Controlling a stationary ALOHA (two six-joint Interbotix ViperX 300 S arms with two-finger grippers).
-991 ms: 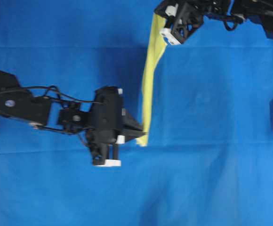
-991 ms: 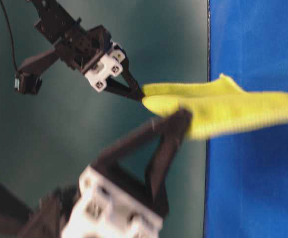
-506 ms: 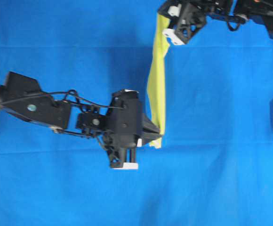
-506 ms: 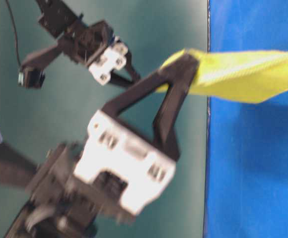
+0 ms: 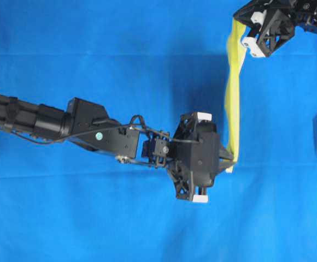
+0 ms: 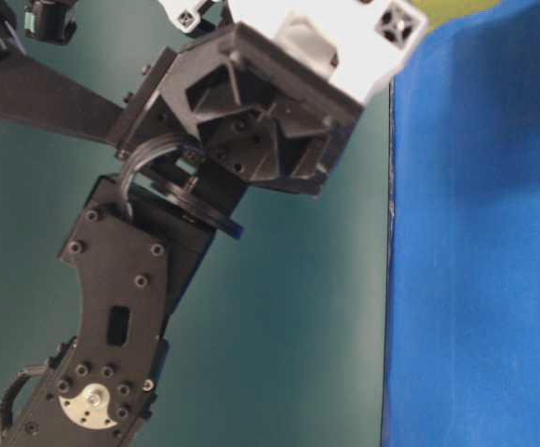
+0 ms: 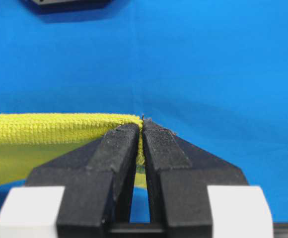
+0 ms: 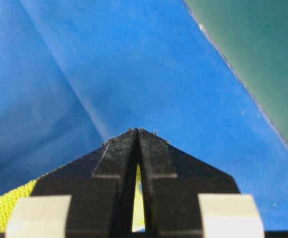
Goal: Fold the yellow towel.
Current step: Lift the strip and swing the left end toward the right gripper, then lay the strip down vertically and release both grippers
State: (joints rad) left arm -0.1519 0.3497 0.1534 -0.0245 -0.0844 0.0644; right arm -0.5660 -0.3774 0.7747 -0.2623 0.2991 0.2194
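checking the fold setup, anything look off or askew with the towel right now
Nothing looks damaged. The yellow towel is not lying flat: it is stretched as a narrow band between the left gripper and right gripper, each pinching one end.

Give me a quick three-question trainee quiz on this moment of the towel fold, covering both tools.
1. True or false: the left tool is shut on the yellow towel.
2. How does the towel sit in the overhead view? A) spread flat on the blue cloth B) stretched as a narrow strip between the two tools C) bunched in a heap
3. Fill in: the right tool grips the towel's ____ end in the overhead view (top or bottom).

Key: 1 true; 2 B; 3 top.
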